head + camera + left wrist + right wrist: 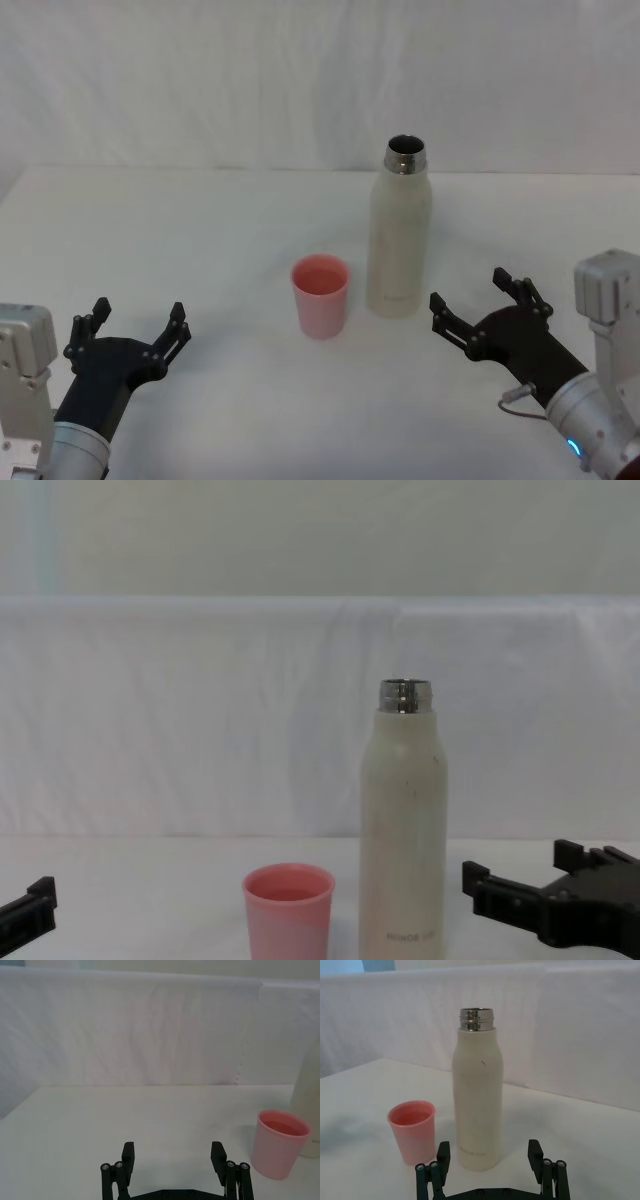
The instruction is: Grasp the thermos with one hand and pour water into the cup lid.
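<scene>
Jaws spread wide and empty on right gripper, just right of thermos, not touching. Approach step; next: close in around mid-body, squarely. Cup lid just left of thermos, out of the reach path. Left gripper well left of thermos, spread, empty, idle.

One thermos, one cup lid, apparently empty, two grippers
</scene>
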Action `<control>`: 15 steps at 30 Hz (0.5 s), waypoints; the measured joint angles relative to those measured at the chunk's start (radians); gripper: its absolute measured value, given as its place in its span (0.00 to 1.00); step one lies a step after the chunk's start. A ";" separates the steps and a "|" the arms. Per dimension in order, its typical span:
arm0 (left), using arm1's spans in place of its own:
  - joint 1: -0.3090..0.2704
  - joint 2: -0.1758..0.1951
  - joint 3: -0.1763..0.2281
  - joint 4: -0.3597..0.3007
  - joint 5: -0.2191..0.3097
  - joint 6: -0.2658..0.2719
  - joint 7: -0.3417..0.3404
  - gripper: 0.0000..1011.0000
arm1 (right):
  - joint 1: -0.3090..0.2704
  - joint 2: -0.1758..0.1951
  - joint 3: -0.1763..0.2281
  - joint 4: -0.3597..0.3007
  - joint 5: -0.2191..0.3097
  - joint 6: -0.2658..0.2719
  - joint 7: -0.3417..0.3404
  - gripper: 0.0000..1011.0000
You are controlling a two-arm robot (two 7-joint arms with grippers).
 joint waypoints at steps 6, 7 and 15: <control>0.000 0.000 0.000 0.000 0.000 0.000 0.000 0.99 | 0.040 -0.002 -0.016 0.032 0.010 0.015 0.008 0.99; 0.000 0.000 0.000 0.000 0.000 0.000 0.000 0.99 | 0.050 -0.004 -0.020 0.040 0.012 0.017 0.009 0.99; 0.000 0.000 0.000 0.000 0.000 0.000 0.000 0.99 | 0.100 -0.020 -0.045 0.090 0.013 0.018 0.007 0.99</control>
